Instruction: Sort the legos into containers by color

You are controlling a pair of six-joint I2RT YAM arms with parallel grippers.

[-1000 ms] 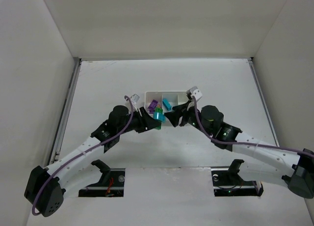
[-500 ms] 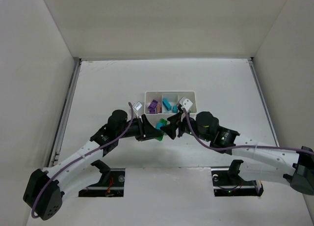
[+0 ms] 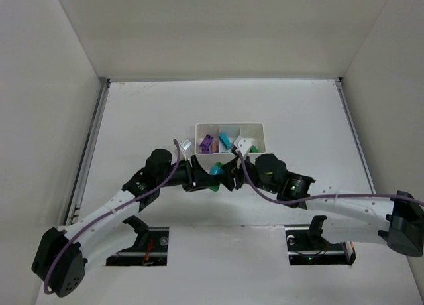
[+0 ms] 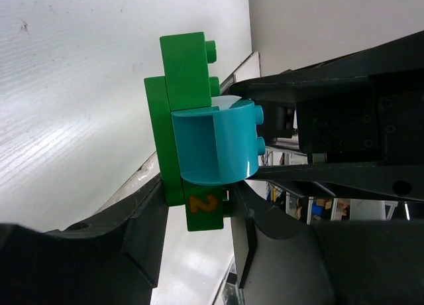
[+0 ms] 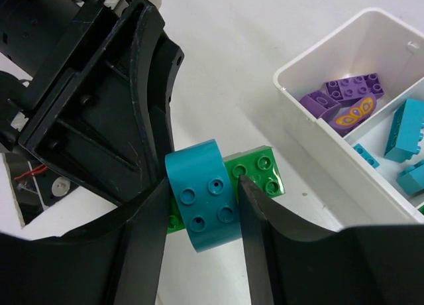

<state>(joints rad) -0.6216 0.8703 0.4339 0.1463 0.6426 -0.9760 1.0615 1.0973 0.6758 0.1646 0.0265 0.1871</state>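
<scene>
Bracing green legos, left gripper clenched; right gripper closing on cyan brick, apparently to split colours for sorting

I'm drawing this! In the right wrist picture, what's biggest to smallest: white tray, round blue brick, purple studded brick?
1. white tray
2. round blue brick, though nearness to the camera enlarges it
3. purple studded brick

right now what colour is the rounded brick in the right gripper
Cyan rounded brick, joined to green bricks; clearest in the right wrist view.
</scene>
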